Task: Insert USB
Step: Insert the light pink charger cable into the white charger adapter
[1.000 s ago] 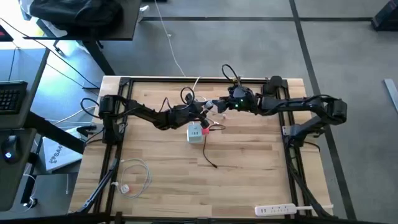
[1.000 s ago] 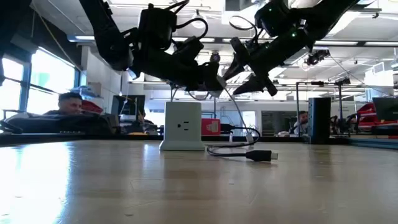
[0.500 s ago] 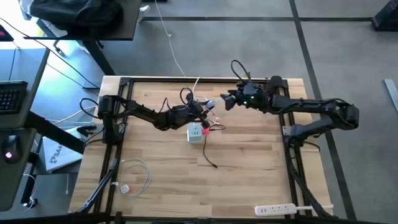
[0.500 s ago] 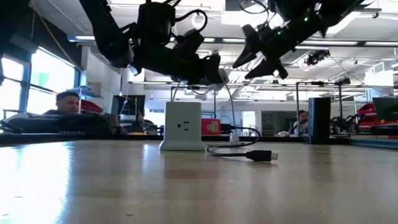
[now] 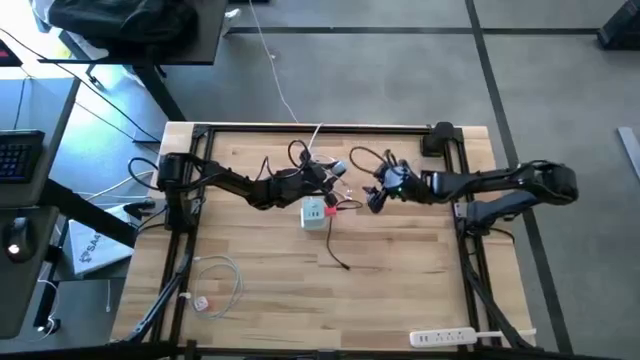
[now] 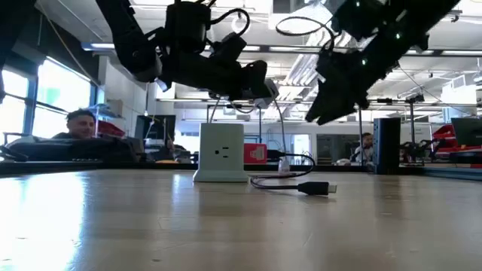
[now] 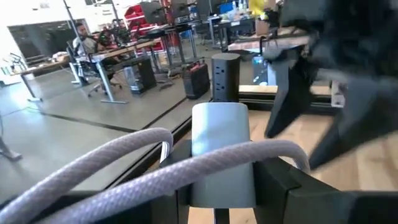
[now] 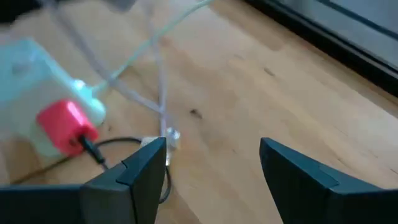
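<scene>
- Right gripper (image 5: 372, 199): fingers (image 8: 130, 177) spread apart and grasping nothing; bare table (image 8: 261, 93) shows between them in the right wrist view. It hangs above the table, just right of the charger (image 5: 314, 213), tilted down toward it.
- Right arm: reaches in high from the table's right edge, slanting down toward the centre; in the low view its gripper (image 6: 331, 98) sits raised, off the tabletop.
- Left gripper (image 5: 335, 172): clenched on a silvery plug (image 7: 221, 152) with a white cable (image 7: 124, 165), held in the air just beyond the charger.
- Left arm: extends from the left edge toward the table's middle, wrist raised above the charger in the low view.
- USB (image 8: 67, 126): small red-pink plug with a thin black cable, lying against the right side of the white charger; whether it is seated in a port cannot be told. In the high view it shows as a red spot (image 5: 330, 211) at the charger's right edge.
- Black cable (image 5: 338, 255): trails from the USB toward the near side of the table.
</scene>
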You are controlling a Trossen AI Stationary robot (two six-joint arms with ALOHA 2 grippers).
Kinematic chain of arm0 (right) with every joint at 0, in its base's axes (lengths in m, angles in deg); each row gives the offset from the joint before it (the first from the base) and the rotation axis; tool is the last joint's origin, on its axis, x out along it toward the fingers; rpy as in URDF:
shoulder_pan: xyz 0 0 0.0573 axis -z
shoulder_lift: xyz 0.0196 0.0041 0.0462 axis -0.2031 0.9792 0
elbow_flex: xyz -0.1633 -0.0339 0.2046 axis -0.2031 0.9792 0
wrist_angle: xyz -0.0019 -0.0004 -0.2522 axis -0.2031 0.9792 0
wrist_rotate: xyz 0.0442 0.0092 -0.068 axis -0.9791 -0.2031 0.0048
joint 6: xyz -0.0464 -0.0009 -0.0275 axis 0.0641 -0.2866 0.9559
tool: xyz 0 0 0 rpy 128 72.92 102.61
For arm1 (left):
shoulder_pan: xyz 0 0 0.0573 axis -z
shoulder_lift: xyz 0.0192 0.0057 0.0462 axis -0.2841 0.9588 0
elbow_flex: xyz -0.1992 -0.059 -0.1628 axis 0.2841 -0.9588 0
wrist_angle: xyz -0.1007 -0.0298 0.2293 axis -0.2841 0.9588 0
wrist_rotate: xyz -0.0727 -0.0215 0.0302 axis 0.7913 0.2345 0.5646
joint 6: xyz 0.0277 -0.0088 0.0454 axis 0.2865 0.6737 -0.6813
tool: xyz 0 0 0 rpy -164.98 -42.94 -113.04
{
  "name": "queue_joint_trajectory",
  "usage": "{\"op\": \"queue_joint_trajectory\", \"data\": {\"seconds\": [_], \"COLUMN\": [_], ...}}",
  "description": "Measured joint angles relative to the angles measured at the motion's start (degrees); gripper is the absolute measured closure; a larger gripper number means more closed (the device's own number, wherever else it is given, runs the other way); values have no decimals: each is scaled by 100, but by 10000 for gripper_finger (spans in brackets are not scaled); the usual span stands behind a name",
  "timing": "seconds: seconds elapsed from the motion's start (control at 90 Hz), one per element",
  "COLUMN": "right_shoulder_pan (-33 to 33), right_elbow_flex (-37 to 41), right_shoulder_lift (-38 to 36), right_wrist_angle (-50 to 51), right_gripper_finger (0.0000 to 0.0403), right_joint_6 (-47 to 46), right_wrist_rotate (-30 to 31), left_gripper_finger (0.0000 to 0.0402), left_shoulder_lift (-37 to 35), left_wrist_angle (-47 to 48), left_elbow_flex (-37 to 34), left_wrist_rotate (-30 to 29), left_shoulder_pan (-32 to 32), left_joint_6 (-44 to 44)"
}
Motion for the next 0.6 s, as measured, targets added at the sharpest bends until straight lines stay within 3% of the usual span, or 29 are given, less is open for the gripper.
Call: {"op": "queue_joint_trajectory", "data": {"seconds": [0.289, 0.411, 0.6], "right_shoulder_pan": [501, 608, 774], "right_elbow_flex": [228, 43, -196], "right_shoulder_lift": [931, 1284, 1820], "right_wrist_angle": [-1024, -1115, -1253], "right_gripper_finger": [179, 179, 179], "right_joint_6": [1084, 1563, 1693], "right_wrist_rotate": [-992, -1103, -1553], "left_gripper_finger": [308, 308, 308], "left_shoulder_lift": [-2, -11, -13], "left_wrist_angle": [-151, -169, -232], "left_elbow_flex": [13, 63, 63], "left_wrist_rotate": [-1, 26, 110], "left_shoulder_pan": [-2, -4, 5], "left_joint_6": [-2, 0, -8]}}
